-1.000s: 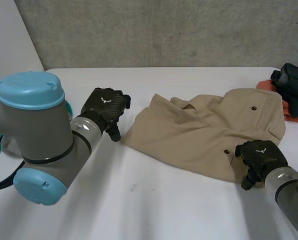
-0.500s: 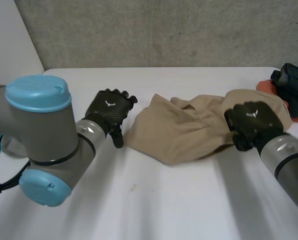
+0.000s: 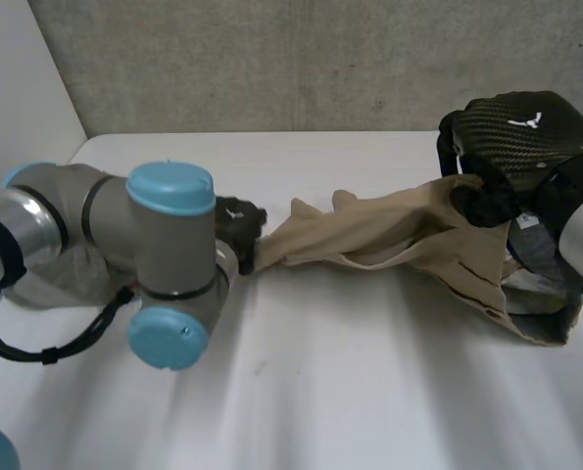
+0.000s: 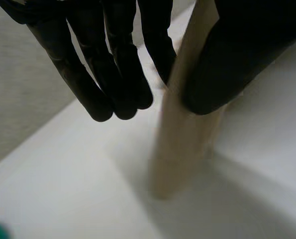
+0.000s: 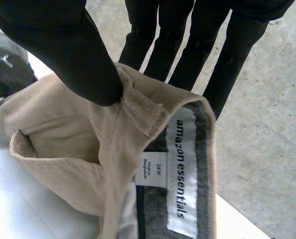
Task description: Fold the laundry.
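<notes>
White bench [image 3: 350, 392] in front of a bare grey concrete wall [image 3: 271, 59], nothing fancy. What's changed: a second ago the tan twill garment [image 3: 369, 235] (shorts or trousers, can't say which) was lying mostly flat on the bench. The right hand was down at its near edge and the left hand was parked just beside the other end, not on it.

Now the right hand [image 3: 507, 147] has come up off the bench and taken the waistband with it. In the right wrist view the thumb clamps the waistband from the front and the fingers [image 5: 187, 45] are straight behind it, so that's a proper pinch. The white brand label [image 5: 182, 169] hangs just below it.

The left hand [image 3: 237, 220] has moved in onto the far end of the cloth, low at the bench. Its own wrist view shows a strip of tan fabric [image 4: 182, 149] running down between the thumb and the fingers [image 4: 113, 74], so I'd call that pinched too.

So the garment is strung out between both hands, one end raised, the other near the surface, and the middle is bunched into a rope with a loose flap hanging under the right hand. My read is it's a shake-out and straighten step, not a fold yet. It'll need to go back down flat and smooth before any crease makes sense.
</notes>
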